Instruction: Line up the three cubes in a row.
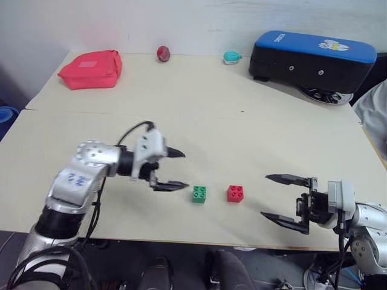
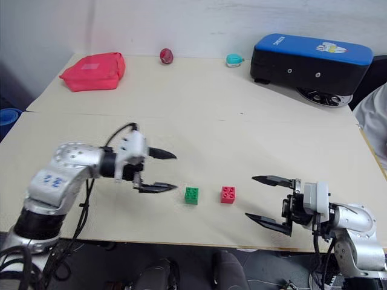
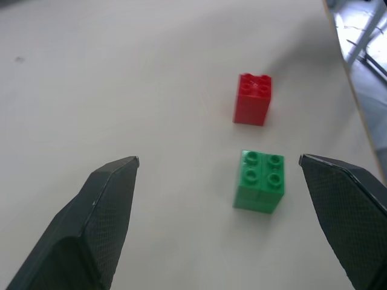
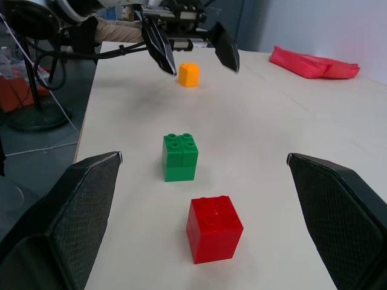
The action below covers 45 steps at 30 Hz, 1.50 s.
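The green cube (image 1: 199, 194) and the red cube (image 1: 235, 193) stand side by side near the table's front edge, a small gap between them. The yellow-orange cube (image 4: 188, 74) stands on the table beyond the green one, out of line with both. My left gripper (image 1: 181, 170) hovers open just behind and left of the green cube, holding nothing, and its arm hides the yellow-orange cube from the head views. In the left wrist view the green cube (image 3: 260, 181) and the red cube (image 3: 253, 98) lie ahead of its fingers. My right gripper (image 1: 266, 196) stands open and empty, right of the red cube, pointing at the cubes.
A red pouch (image 1: 91, 68) lies at the back left. A dark red egg-shaped ball (image 1: 162, 53) and a small teal object (image 1: 231, 57) sit at the far edge. A black case with a blue lid (image 1: 311, 60) fills the back right corner.
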Tool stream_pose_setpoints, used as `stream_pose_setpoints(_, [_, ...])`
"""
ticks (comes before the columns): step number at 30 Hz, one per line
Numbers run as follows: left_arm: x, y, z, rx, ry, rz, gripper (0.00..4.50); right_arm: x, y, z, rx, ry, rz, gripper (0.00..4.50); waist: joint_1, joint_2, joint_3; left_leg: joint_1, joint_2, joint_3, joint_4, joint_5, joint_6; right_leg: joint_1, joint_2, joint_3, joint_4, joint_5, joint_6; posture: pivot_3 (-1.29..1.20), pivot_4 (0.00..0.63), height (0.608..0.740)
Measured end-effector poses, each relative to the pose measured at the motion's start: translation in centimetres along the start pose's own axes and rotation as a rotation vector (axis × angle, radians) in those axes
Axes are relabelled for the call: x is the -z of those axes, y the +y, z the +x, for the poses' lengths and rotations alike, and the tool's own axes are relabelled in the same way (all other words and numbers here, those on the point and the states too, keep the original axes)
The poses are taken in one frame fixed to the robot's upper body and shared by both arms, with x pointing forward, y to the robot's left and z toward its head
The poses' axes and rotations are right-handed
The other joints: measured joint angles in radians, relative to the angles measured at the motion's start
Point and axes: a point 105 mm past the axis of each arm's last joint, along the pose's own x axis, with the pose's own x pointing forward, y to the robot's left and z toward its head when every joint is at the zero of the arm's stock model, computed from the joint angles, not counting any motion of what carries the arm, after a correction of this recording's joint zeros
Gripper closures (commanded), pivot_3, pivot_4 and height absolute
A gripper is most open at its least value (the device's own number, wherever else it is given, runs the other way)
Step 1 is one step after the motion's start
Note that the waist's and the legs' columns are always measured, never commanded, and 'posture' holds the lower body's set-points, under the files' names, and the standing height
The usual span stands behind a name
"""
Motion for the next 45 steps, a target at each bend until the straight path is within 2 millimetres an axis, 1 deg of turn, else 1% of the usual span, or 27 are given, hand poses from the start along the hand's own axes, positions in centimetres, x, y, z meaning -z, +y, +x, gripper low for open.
stream_pose_setpoints(2, [1.3,0.1,-3.6,-0.153,-0.046,-0.025,0.02,-0.1,-0.4,0.7,0.013,-0.036,0.011,0.0,-0.004,0.0,0.0,0.002,0.0,-0.001,-0.001,-0.001,-0.001,0.0,0.0,0.001,0.0,0.0,-0.001,0.0,0.15,0.74])
stream_pose_setpoints(5, [4.1,-0.4,-8.7,-0.428,-0.061,-0.095,0.02,-0.3,-0.8,1.7,0.021,-0.086,0.011,0.0,-0.002,0.0,0.0,0.004,0.0,-0.001,-0.001,-0.002,0.001,0.001,0.0,0.001,0.0,0.0,-0.001,0.0,0.15,0.74])
stream_pose_setpoints(6, [5.2,-0.8,-10.9,-0.547,-0.056,-0.128,0.02,-0.5,-0.9,2.1,0.021,-0.102,0.008,0.0,0.0,0.0,0.0,0.004,0.0,-0.001,-0.001,-0.005,0.005,0.002,-0.001,0.001,0.0,0.0,-0.001,0.0,0.15,0.74])
stream_pose_setpoints(8, [6.8,-2.1,-14.2,-0.711,-0.024,-0.191,0.02,-0.5,-0.9,2.6,0.023,-0.124,0.012,0.0,0.002,-0.001,0.0,0.005,0.0,-0.001,-0.002,-0.007,0.007,0.003,-0.002,0.001,-0.001,0.0,-0.001,0.0,0.15,0.74])
stream_pose_setpoints(9, [7.4,-2.9,-15.5,-0.784,-0.018,-0.219,0.02,-0.4,-0.8,2.8,0.02,-0.131,0.018,0.0,0.007,-0.001,0.0,0.005,-0.001,-0.001,-0.002,-0.008,0.008,0.004,-0.004,0.0,-0.001,0.0,-0.001,0.0,0.15,0.74])
stream_pose_setpoints(12, [9.1,-5.4,-18.6,-0.962,0.018,-0.271,0.02,-0.4,-0.7,3.4,0.013,-0.157,0.006,0.0,0.008,-0.001,-0.001,0.005,-0.003,-0.001,-0.002,-0.01,0.01,0.005,-0.006,-0.002,-0.003,0.0,0.0,0.0,0.15,0.74])
stream_pose_setpoints(14, [10.6,-6.9,-20.3,-1.063,0.04,-0.317,0.02,-0.4,-0.5,3.7,0.005,-0.163,0.007,0.0,0.007,-0.002,-0.001,0.005,-0.003,-0.001,-0.002,-0.01,0.01,0.005,-0.007,-0.002,-0.003,0.0,0.0,0.0,0.15,0.74])
stream_pose_setpoints(15, [11.3,-7.5,-20.8,-1.105,0.042,-0.343,0.02,-0.3,-0.5,3.7,0.004,-0.164,0.01,0.0,0.007,-0.002,-0.001,0.005,-0.003,-0.002,-0.001,-0.01,0.01,0.005,-0.007,-0.002,-0.003,0.0,0.0,0.0,0.15,0.74])
stream_pose_setpoints(17, [12.0,-7.9,-20.9,-1.158,0.03,-0.37,0.02,-0.1,-0.5,3.8,0.0,-0.16,0.006,0.0,0.008,-0.002,-0.001,0.005,-0.003,-0.002,-0.001,-0.01,0.01,0.005,-0.007,-0.003,-0.003,0.0,-0.001,0.0,0.15,0.74])
stream_pose_setpoints(20, [11.7,-7.1,-20.1,-1.174,-0.009,-0.361,0.02,-0.1,-0.6,3.8,-0.001,-0.163,-0.002,0.0,0.007,-0.002,-0.001,0.005,-0.003,-0.002,-0.002,-0.01,0.01,0.006,-0.006,-0.003,-0.003,0.0,-0.001,0.0,0.15,0.74])
stream_pose_setpoints(22, [10.6,-5.5,-19.1,-1.185,-0.06,-0.337,0.02,0.0,-0.6,3.7,0.001,-0.161,0.002,0.0,0.007,-0.002,-0.001,0.005,-0.003,-0.002,-0.002,-0.01,0.01,0.006,-0.006,-0.003,-0.003,0.0,0.0,0.0,0.15,0.74])
stream_pose_setpoints(24, [9.3,-2.7,-17.7,-1.232,-0.138,-0.337,0.02,0.1,-0.7,3.7,-0.004,-0.16,0.007,0.0,0.01,-0.002,-0.001,0.006,-0.003,-0.003,-0.002,-0.01,0.01,0.007,-0.007,-0.004,-0.003,0.0,0.0,0.0,0.15,0.74])
stream_pose_setpoints(26, [8.1,-0.2,-16.0,-1.275,-0.17,-0.349,0.02,0.0,-0.7,3.7,-0.008,-0.161,-0.001,0.0,0.007,-0.003,-0.001,0.007,-0.003,-0.003,-0.002,-0.01,0.01,0.009,-0.006,-0.004,-0.003,0.0,0.0,0.0,0.15,0.74])
stream_pose_setpoints(28, [7.9,1.3,-14.6,-1.315,-0.159,-0.38,0.02,0.0,-0.8,3.8,-0.01,-0.162,-0.004,0.0,0.002,-0.002,-0.001,0.008,-0.003,-0.003,-0.002,-0.01,0.009,0.01,-0.006,-0.003,-0.003,0.0,0.001,0.0,0.15,0.74])
stream_pose_setpoints(30, [8.4,2.7,-12.9,-1.376,-0.149,-0.471,0.02,0.2,-0.9,3.8,-0.006,-0.149,-0.008,0.0,0.001,-0.002,-0.001,0.009,-0.003,-0.002,-0.003,-0.01,0.009,0.01,-0.005,-0.002,-0.003,0.0,0.001,0.0,0.15,0.74])
stream_pose_setpoints(32, [8.9,3.7,-10.9,-1.4,-0.134,-0.554,0.02,0.1,-1.0,4.0,-0.006,-0.145,-0.017,0.0,0.003,-0.002,-0.001,0.009,-0.003,-0.002,-0.003,-0.01,0.008,0.01,-0.005,-0.003,-0.004,0.0,0.001,0.0,0.15,0.74])
stream_pose_setpoints(34, [9.1,4.3,-9.6,-1.419,-0.099,-0.586,0.02,-0.1,-1.3,4.2,-0.005,-0.144,-0.03,0.0,0.002,-0.003,-0.001,0.01,-0.003,-0.002,-0.003,-0.01,0.007,0.01,-0.004,-0.003,-0.004,0.0,0.001,0.0,0.15,0.74])
stream_pose_setpoints(36, [9.4,4.9,-8.9,-1.432,-0.051,-0.597,0.02,-0.1,-1.3,4.3,-0.004,-0.141,-0.033,0.0,0.004,-0.002,-0.001,0.01,-0.002,-0.002,-0.003,-0.009,0.006,0.01,-0.003,-0.002,-0.004,0.0,0.001,0.0,0.15,0.74])
stream_pose_setpoints(38, [9.9,4.8,-8.2,-1.427,0.001,-0.608,0.02,0.0,-1.3,4.4,0.0,-0.137,-0.031,0.0,0.004,-0.002,-0.001,0.01,-0.002,-0.002,-0.003,-0.008,0.004,0.01,-0.003,-0.002,-0.004,0.0,0.001,0.0,0.15,0.74])
stream_pose_setpoints(40, [10.4,4.6,-8.2,-1.454,0.047,-0.609,0.02,0.0,-1.4,4.5,0.002,-0.134,-0.03,0.0,0.004,-0.003,-0.001,0.01,-0.002,-0.002,-0.003,-0.008,0.004,0.01,-0.003,-0.002,-0.004,0.0,0.001,0.0,0.15,0.74])
stream_pose_setpoints(43, [11.0,4.3,-8.5,-1.486,0.094,-0.615,0.53,0.0,-1.4,4.5,0.01,-0.133,-0.03,0.0,0.005,-0.003,-0.001,0.01,-0.002,-0.002,-0.003,-0.008,0.004,0.01,-0.003,-0.002,-0.004,0.0,0.001,0.0,0.15,0.74])
stream_pose_setpoints(45, [11.3,4.1,-8.5,-1.496,0.109,-0.627,1.09,0.0,-1.5,4.5,0.016,-0.134,-0.03,0.0,0.007,-0.003,-0.001,0.01,-0.002,-0.002,-0.003,-0.008,0.004,0.01,-0.004,-0.002,-0.004,0.0,0.001,0.0,0.15,0.74])
